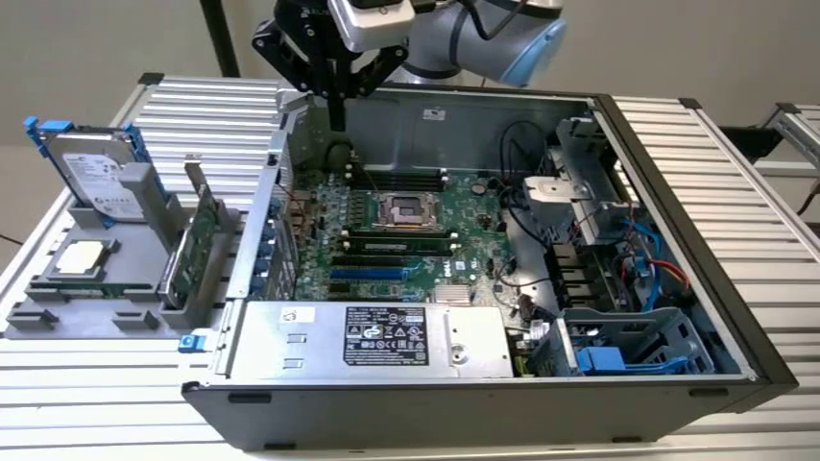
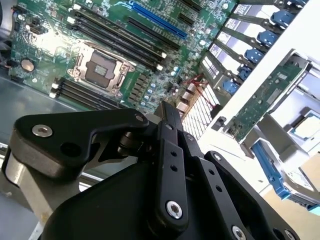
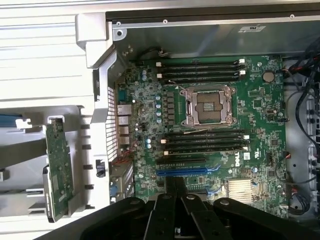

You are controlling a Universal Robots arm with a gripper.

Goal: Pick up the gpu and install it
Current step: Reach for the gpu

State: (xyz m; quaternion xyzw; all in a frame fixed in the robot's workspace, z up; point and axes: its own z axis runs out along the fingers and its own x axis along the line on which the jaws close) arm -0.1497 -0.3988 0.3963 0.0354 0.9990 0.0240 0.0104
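**GPU racked, gripper empty**

We find the gripper [image 1: 337, 120] empty, jaws closed, above the case [image 1: 448, 413] rear. The gpu [image 1: 203, 240] stands on edge in the gray rack [image 1: 77, 322], 9 o'clock of the case in the exterior view. We judge it light, stiff, fragile: hold board edges.

My gripper [image 2: 166, 108] is matte black: flat linkage bars [image 2: 170, 165] pinned with silver screws [image 2: 174, 210], with rounded knuckles either side. Above the gripper I see a pale camera housing [image 1: 378, 17], then the arm [image 1: 468, 38], silver-grey with a light blue joint cap [image 1: 539, 43].
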